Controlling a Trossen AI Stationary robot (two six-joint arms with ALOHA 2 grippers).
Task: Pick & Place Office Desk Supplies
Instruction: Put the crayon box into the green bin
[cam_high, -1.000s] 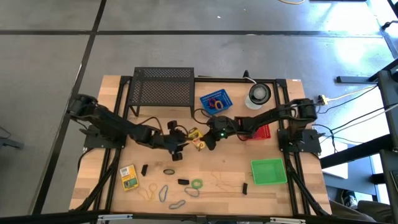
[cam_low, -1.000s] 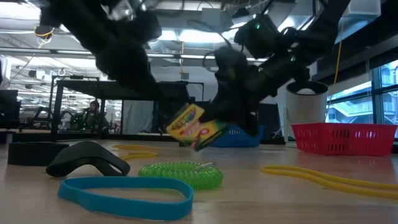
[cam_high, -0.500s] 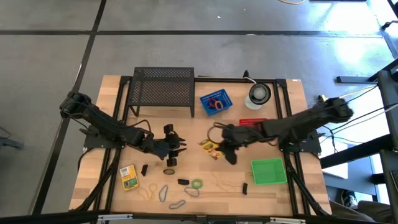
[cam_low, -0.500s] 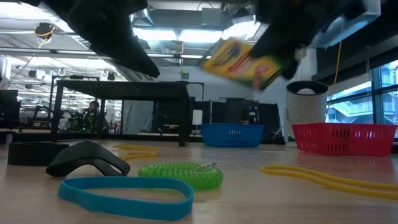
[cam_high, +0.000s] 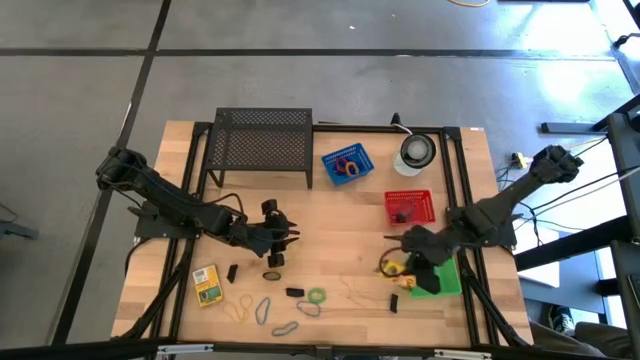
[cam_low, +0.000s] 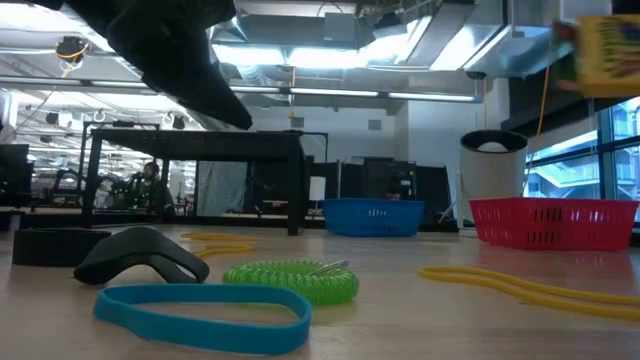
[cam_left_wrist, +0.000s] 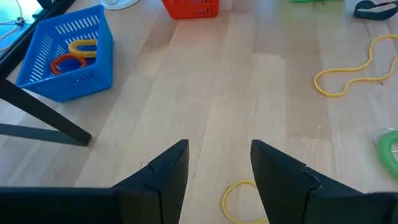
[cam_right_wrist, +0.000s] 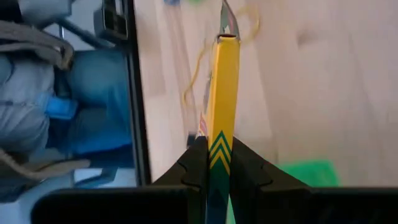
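A: Right gripper (cam_high: 397, 268) is clamped on a crayon box (cam_high: 392, 266), at the green tray's (cam_high: 447, 283) left edge. Wrist view shows the box (cam_right_wrist: 223, 106) edge-on between the fingers; overhead hides that.

B: Low view catches only its corner (cam_low: 605, 55), high up. Half a second ago it was mid-table. Left gripper (cam_high: 276, 243) hangs apart, unmoved, second box (cam_high: 206, 285) on the table.

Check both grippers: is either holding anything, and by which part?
The right gripper pinches a crayon box across its flat faces at one end. The left gripper is open and empty.
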